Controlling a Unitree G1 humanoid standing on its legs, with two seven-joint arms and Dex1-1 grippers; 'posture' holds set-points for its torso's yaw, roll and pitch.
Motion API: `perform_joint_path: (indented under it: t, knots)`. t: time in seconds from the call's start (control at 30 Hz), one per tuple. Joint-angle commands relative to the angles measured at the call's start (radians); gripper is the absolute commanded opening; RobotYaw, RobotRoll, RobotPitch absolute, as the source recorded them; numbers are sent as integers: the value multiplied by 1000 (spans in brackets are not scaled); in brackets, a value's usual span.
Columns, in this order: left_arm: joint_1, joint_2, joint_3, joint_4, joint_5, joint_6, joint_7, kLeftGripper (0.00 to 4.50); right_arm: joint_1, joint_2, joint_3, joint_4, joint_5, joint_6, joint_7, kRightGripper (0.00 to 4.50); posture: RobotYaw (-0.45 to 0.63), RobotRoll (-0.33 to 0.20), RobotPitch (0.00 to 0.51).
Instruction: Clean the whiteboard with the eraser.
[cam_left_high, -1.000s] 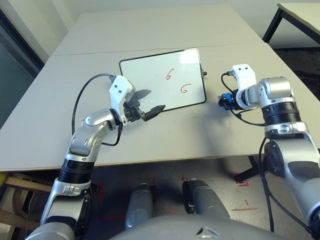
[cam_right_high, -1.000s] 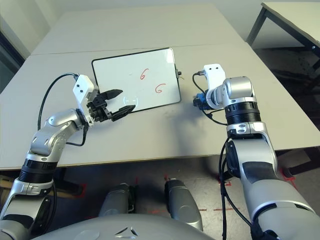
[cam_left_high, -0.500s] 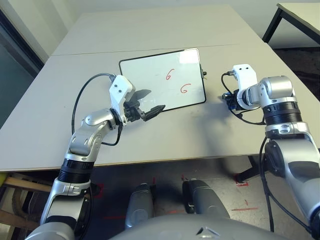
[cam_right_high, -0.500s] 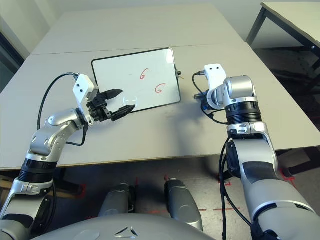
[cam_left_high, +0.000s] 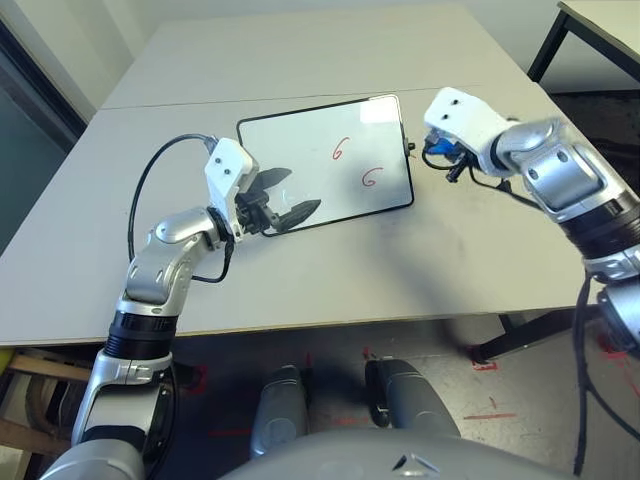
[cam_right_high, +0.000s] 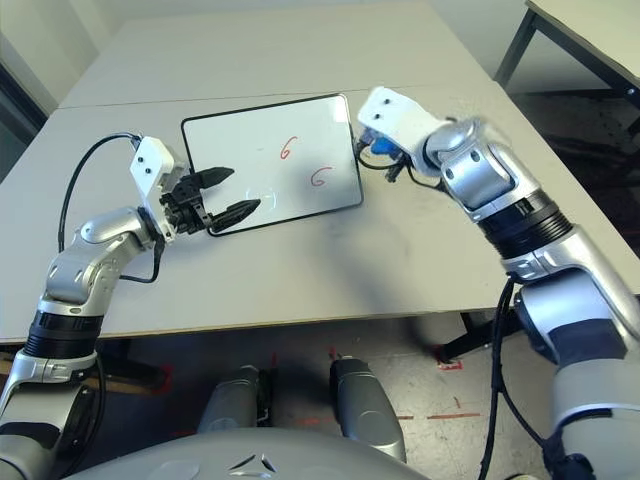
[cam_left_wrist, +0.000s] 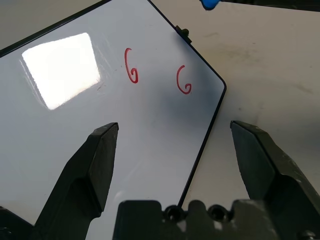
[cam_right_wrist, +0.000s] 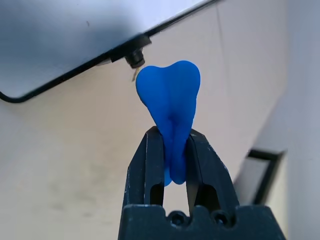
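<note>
The whiteboard (cam_left_high: 300, 150) lies flat on the grey table, glossy white in a thin black frame, with two red "6" marks (cam_left_high: 338, 150) on its right half. My right gripper (cam_right_wrist: 170, 137) is shut on the blue eraser (cam_right_wrist: 170, 100). It holds the eraser (cam_left_high: 443, 153) in the air just beyond the board's right edge, by the small side knob (cam_left_high: 410, 148). Over the board's near left corner my left gripper (cam_left_high: 303, 190) hovers open, nothing between its fingers. The left wrist view looks between those fingers (cam_left_wrist: 102, 150) onto the board (cam_left_wrist: 75, 115).
The grey table (cam_left_high: 330, 270) has a seam running across behind the board. A second table (cam_left_high: 600, 25) with black legs stands at the far right. A black cable loops from my left wrist (cam_left_high: 150, 190).
My right gripper has shut on the eraser, lifted it off the table and carried it left and farther back, to the board's right edge. The left arm has shifted slightly left.
</note>
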Motion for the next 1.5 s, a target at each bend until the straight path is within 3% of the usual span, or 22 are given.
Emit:
perform_joint_path:
  t: [0.03, 0.3, 0.57, 1.23, 1.5]
  knots:
    - [-4, 13, 7, 14, 8, -3, -9, 4500, -29, 4, 42, 22, -110, -121, 60, 409, -118, 0, 67]
    - [7, 23, 9, 0, 11, -2, -8, 4500, -33, 95, 43, 40, -239, -245, 157, 409, -102, 0, 67]
    - [26, 26, 13, -13, 6, 1, 1, 4500, -19, 163, 19, 96, -295, -277, 201, 409, -95, 0, 73]
    - [27, 29, 17, -15, 5, 8, 4, 4500, -36, 285, 17, 335, -402, -327, 132, 409, -93, 0, 82]
    - [28, 29, 19, -15, 6, 9, 4, 4500, -30, 332, 21, 325, -426, -323, 143, 409, -91, 0, 83]
